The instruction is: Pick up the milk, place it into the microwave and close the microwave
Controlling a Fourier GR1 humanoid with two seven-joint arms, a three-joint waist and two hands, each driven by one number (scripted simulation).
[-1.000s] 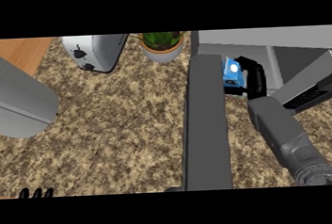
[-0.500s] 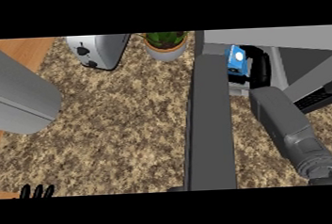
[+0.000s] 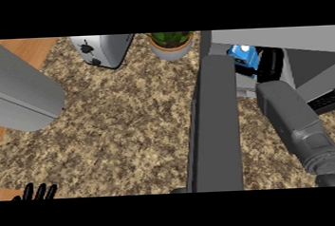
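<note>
Counter speckled stone, rough-looking; toaster shiny metal; microwave door matt grey.

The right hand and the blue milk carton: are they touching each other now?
Touching. In the head view the right hand reaches into the microwave, and its black fingers lie against the side of the milk carton, with no gap between them.

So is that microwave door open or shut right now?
Open. The microwave door swings out over the counter, and the blue milk carton shows in the opening beside the right robot hand.
</note>
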